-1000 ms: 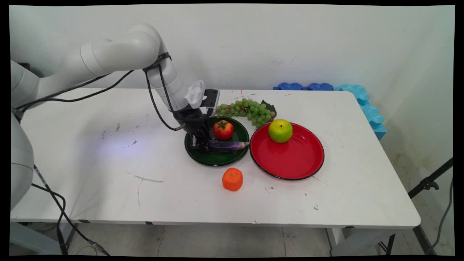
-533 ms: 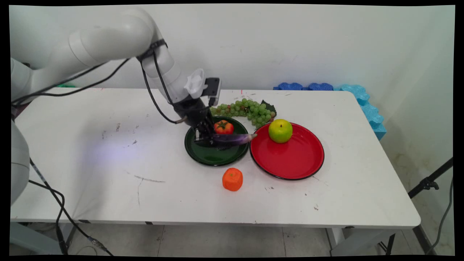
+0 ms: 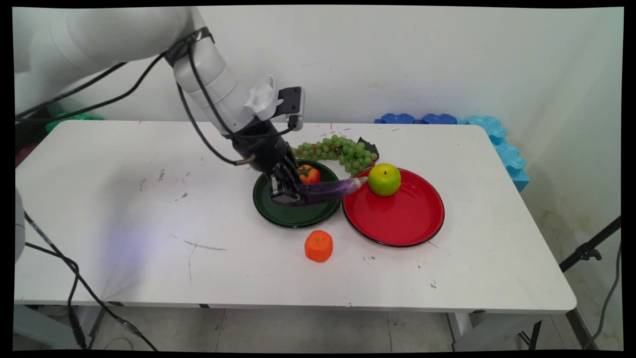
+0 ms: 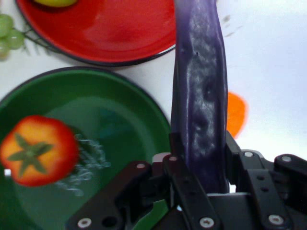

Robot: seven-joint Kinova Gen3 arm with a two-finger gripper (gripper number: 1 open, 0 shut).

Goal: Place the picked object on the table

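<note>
My gripper (image 3: 287, 194) (image 4: 201, 167) is shut on one end of a long purple eggplant (image 3: 328, 189) (image 4: 200, 91), which hangs lifted above the dark green plate (image 3: 278, 211) (image 4: 115, 110). The eggplant's free tip points right, close to the green apple (image 3: 384, 179) on the red plate (image 3: 397, 219) (image 4: 110, 33). A red tomato (image 3: 309, 174) (image 4: 38, 149) still lies on the green plate, just behind the gripper.
A bunch of green grapes (image 3: 340, 150) lies behind the plates. An orange fruit (image 3: 318, 246) (image 4: 236, 112) sits on the white table (image 3: 149, 209) in front of the green plate. Blue foam pieces (image 3: 447, 120) line the far right edge.
The gripper has raised the eggplant off the green plate and carried it slightly right, its tip now tilted up near the apple. The arm has risen.
</note>
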